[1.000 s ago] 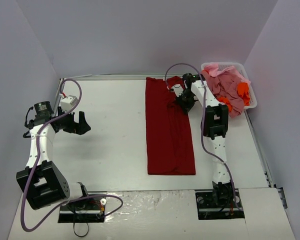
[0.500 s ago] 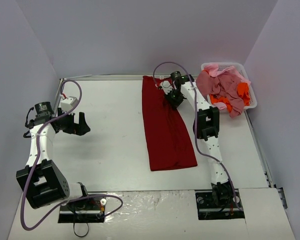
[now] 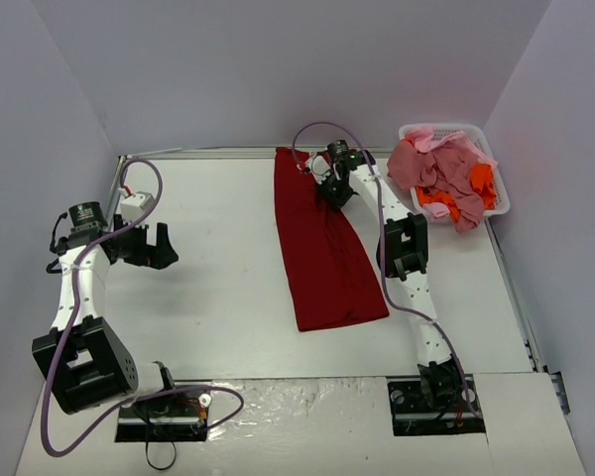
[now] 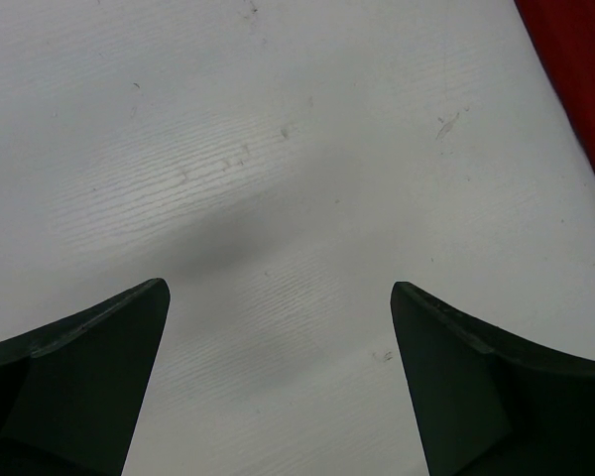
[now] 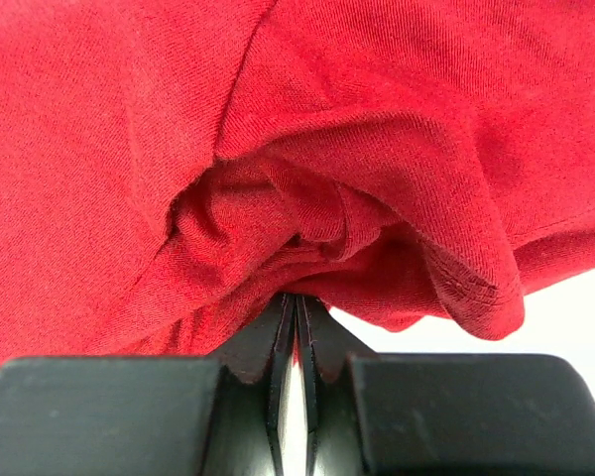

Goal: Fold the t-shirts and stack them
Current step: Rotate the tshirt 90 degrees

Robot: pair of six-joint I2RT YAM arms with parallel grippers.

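A dark red t-shirt (image 3: 322, 248) lies folded into a long strip on the white table (image 3: 218, 288), slanting from the far middle toward the near right. My right gripper (image 3: 333, 188) is shut on a bunched fold of the red t-shirt (image 5: 307, 198) near its far end. My left gripper (image 3: 159, 245) is open and empty over bare table at the left; its fingers (image 4: 79, 377) frame the white surface, and a corner of the red shirt (image 4: 585, 79) shows at the upper right of the left wrist view.
A white basket (image 3: 500, 188) at the far right holds a heap of pink and orange t-shirts (image 3: 441, 174). Grey walls close the table on three sides. A purple cable loops over the right arm near the shirt's far end.
My right gripper has dragged the shirt's far end to the left, so the strip now slants instead of lying straight. The left arm has stayed still.
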